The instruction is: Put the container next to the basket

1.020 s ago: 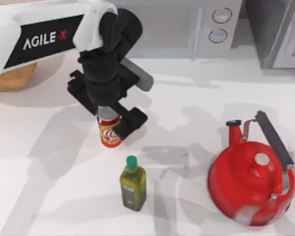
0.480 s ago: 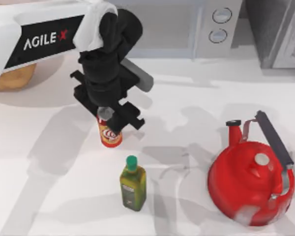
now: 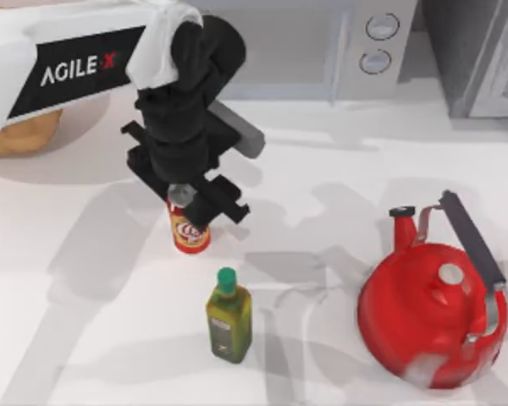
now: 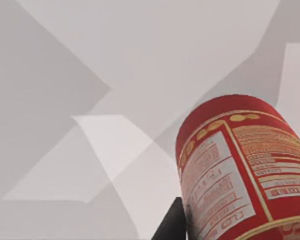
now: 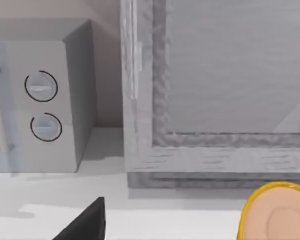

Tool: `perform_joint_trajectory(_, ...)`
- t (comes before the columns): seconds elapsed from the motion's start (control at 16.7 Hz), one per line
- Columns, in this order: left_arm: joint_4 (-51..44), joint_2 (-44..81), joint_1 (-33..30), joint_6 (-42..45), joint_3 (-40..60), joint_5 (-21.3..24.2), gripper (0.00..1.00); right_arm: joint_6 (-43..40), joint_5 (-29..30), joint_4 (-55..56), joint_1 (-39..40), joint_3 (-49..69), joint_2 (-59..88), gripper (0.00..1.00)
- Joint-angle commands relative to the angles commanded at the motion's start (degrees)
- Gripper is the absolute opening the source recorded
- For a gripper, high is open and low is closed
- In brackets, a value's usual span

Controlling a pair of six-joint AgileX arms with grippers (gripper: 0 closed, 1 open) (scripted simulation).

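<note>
Left gripper (image 3: 189,196) directly above the container (image 3: 189,230), fingers clamped on its upper part, can upright with long axis vertical, standing just up and left of the olive oil bottle (image 3: 229,317) and well left of the red kettle (image 3: 432,326). Basket (image 3: 21,135) far off to the container's upper left, mostly hidden under the left arm, so the carry likely runs leftward and away from the bottle, with the left arm plainly the nearer one. Right gripper: cannot tell whether open or closed, parked facing the microwave (image 5: 37,100).
</note>
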Motion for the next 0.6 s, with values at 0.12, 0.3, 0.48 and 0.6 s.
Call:
perform_joint_trajectory(0.12, -0.01, -0.12, 0.04, 0.04, -0.02, 0.04, 0.00, 0.00, 0.00, 0.00, 0.00, 0.00, 0.00, 1.00)
perform_joint_trajectory(0.3, -1.57, -1.92, 2.10, 2.11, -0.13, 0.98, 0.00, 0.00, 0.00, 0.00, 0.00, 0.00, 0.00, 1.00)
perform_joint_trajectory(0.48, -4.91, -6.61, 9.57, 7.60, -0.51, 2.94, 0.00, 0.00, 0.00, 0.00, 0.00, 0.00, 0.00, 1.00)
perform_joint_trajectory(0.6, -6.70, -9.70, 17.52, 10.91, -1.31, 3.82, 0.00, 0.00, 0.00, 0.00, 0.00, 0.00, 0.00, 1.00)
